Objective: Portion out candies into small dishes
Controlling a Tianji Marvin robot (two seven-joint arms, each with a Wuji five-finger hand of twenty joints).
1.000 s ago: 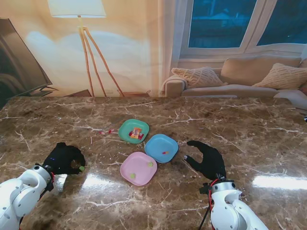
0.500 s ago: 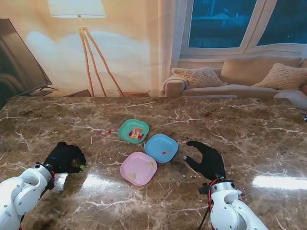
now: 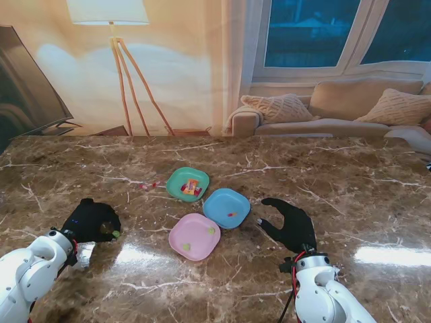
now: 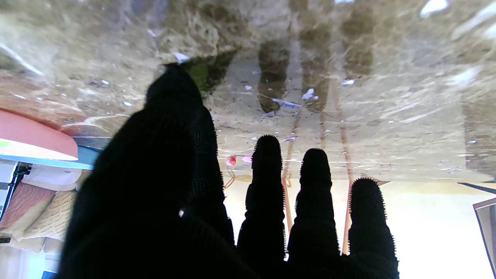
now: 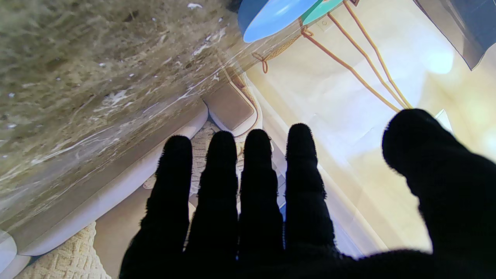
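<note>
- Resting low over the marble counter (image 3: pixel 350 195) at its near-left part, the left robot hand (image 3: pixel 91 221) is curled, with a small green candy (image 3: pixel 116 234) at its fingertips on the side toward the dishes.
- From the left wrist view, the left robot hand (image 4: pixel 232 217) shows its thumb and forefinger together near a green patch (image 4: pixel 199 73) on the counter; whether the candy is pinched or merely touched I cannot tell.
- Right robot hand (image 3: pixel 291 223) hovers just right of the dishes, fingers spread and holding nothing; the right wrist view shows the same hand (image 5: pixel 279 217) with four fingers side by side and the thumb well apart.
- Three small dishes sit clustered at the middle of the counter, edges touching or nearly so.
- Green dish (image 3: pixel 176 188), farthest from me, holds a heap of mixed-colour candies (image 3: pixel 191 187).
- Blue dish (image 3: pixel 219 205), just right of the green one and nearer to me, has a small reddish piece (image 3: pixel 231 214) in it.
- Pink dish (image 3: pixel 195 243), nearest to me, carries two green candies (image 3: pixel 211 230) apart from one another.
- A few stray pink bits (image 3: pixel 149 185) lie on the counter left of the green dish.
</note>
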